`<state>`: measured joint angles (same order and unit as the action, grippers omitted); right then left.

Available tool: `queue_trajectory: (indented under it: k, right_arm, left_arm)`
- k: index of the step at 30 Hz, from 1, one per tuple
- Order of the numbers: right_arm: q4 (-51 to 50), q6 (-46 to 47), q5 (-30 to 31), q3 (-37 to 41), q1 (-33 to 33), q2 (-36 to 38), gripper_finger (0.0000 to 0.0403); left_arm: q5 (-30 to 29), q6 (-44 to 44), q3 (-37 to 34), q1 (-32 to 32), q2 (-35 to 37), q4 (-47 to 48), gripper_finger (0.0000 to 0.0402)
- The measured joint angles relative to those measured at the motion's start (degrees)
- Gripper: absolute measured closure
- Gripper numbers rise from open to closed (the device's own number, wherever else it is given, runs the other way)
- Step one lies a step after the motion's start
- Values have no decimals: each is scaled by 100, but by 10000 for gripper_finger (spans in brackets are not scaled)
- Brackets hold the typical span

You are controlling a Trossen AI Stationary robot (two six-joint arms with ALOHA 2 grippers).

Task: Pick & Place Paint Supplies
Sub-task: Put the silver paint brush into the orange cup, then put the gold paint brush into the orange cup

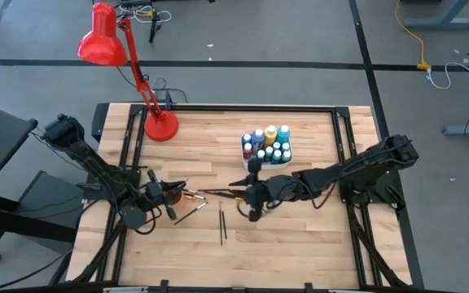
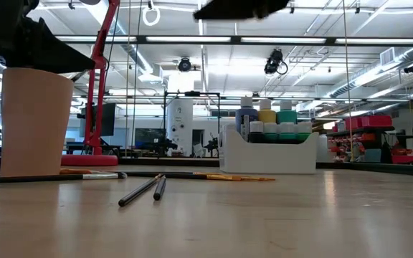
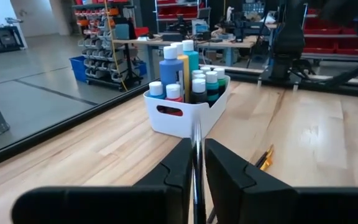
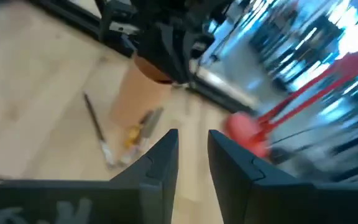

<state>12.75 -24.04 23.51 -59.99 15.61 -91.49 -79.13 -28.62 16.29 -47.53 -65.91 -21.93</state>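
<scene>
two arms, left fingers pinching a paintbrush, right fingers parted, empty, no legible labels

Both arms are dark, almost black, built of slim jointed links with thicker rounded housings at the joints, each rising from a dark base at its side of the table. The left gripper and right gripper share one build: two flat, wedge-shaped matte black fingers on a broad dark crossbar. Faint pale lettering marks the right crossbar.
</scene>
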Motion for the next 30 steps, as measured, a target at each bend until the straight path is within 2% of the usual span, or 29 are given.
queue_trajectory:
  k: [4,9,12,14,17,19,21,28,30]
  right_arm:
    - [307,516,49,4,-245,-519,328]
    - [1240,94,496,9,-391,-1211,375]
    - [1404,87,366,9,-436,-1339,397]
    - [1326,191,-66,5,-473,-1335,392]
    - [1170,610,-1043,7,-535,-1339,383]
    - [1149,784,-1683,4,-559,-1335,379]
    - [998,869,-2054,2,-559,-1335,374]
    - [507,1374,-1916,4,-541,-1335,334]
    - [238,1691,-1603,4,-544,-1335,316]
  left_arm:
    - [20,191,0,-2,0,-296,352]
    - [83,658,0,-4,0,-749,353]
    - [68,1361,5,-4,35,-1314,353]
    - [63,1981,67,-4,35,-1733,353]
    - [66,2922,244,-2,35,-2221,353]
    - [61,3390,368,-2,35,-2304,353]
    - [60,3665,482,-2,35,-2304,353]
    - [70,3884,662,-2,35,-2284,343]
    - [70,3875,662,-2,35,-2260,334]
